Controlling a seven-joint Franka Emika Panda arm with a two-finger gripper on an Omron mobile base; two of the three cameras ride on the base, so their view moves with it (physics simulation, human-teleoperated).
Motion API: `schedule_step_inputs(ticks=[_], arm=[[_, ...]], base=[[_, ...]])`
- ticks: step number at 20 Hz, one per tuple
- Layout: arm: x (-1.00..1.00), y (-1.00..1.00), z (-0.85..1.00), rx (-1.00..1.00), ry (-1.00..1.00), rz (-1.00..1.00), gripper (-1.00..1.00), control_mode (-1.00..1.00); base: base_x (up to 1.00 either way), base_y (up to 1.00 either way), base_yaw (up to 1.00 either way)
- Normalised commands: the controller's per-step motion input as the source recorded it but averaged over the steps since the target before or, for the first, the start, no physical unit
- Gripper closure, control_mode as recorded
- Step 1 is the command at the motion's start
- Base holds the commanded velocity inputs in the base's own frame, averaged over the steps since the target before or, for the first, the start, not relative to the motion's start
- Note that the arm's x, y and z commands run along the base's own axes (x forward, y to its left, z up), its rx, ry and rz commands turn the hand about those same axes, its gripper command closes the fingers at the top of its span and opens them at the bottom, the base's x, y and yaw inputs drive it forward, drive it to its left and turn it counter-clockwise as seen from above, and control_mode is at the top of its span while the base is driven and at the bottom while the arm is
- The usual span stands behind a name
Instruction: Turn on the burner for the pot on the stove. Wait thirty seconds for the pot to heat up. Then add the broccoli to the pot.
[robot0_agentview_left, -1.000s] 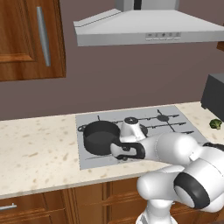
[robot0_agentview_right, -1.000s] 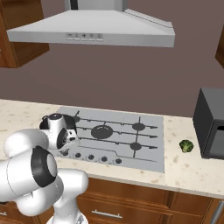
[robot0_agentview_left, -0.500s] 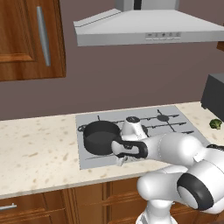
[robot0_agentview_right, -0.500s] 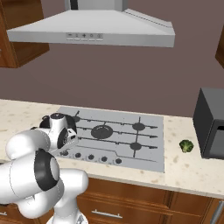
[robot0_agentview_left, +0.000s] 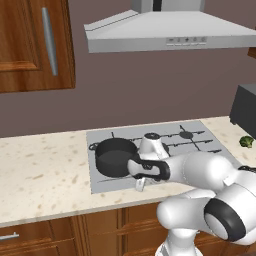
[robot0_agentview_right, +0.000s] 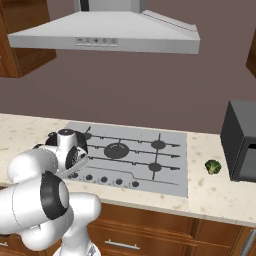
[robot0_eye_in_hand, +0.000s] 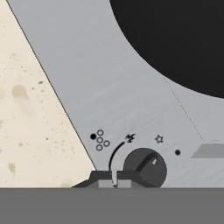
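1. Pot (robot0_agentview_left: 116, 157) sits on the left front part of the stove (robot0_agentview_left: 200, 142), dark, two loop handles; in the hand view it is the big black shape top right (robot0_eye_in_hand: 175, 39).
2. Stove (robot0_agentview_right: 165, 170) is silver-grey with black grate bars, set into the speckled beige table (robot0_agentview_left: 40, 180); row of small dark knobs along its front edge in the right base view.
3. Knob (robot0_eye_in_hand: 145, 168) in the hand view: dark, round, at the stove's front left corner, with printed marks beside it (four small circles, a spark, a star, a dot).
4. Gripper (robot0_agentview_left: 140, 184) hangs low at the stove's front edge just in front of the pot, pointing down; fingers (robot0_eye_in_hand: 103, 178) just beside the knob on its left. Cannot tell if they are wide or narrow, or touching the knob.
5. Broccoli (robot0_agentview_right: 213, 166) lies on the table right of the stove, well apart from the pot, near the dark box appliance (robot0_agentview_right: 240, 140).
6. Range hood (robot0_agentview_right: 107, 32) above the stove; wood cabinet (robot0_agentview_left: 30, 45) upper left.
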Motion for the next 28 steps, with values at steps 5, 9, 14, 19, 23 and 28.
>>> schedule_step_inputs(ticks=[5,9,14,19,23,28], arm=[[-0.14,0.0,0.04,0.0,-0.01,0.0,1.0,-1.0],[-0.41,0.0,0.39,0.0,-0.06,-0.08,-1.0,-1.0],[-0.49,-0.06,0.91,0.02,-0.05,-0.17,-1.0,-1.0],[-0.58,-0.34,0.98,0.03,0.0,-0.19,-1.0,-1.0],[-0.67,-0.67,0.47,0.04,-0.04,-0.25,-1.0,-1.0],[-0.6,-0.64,0.24,0.04,-0.09,-0.24,-1.0,-1.0]], base=[[0.0,0.0,0.0],[0.0,0.0,0.0],[0.0,0.0,0.0],[0.0,0.0,0.0],[0.0,0.0,0.0],[0.0,0.0,0.0]])
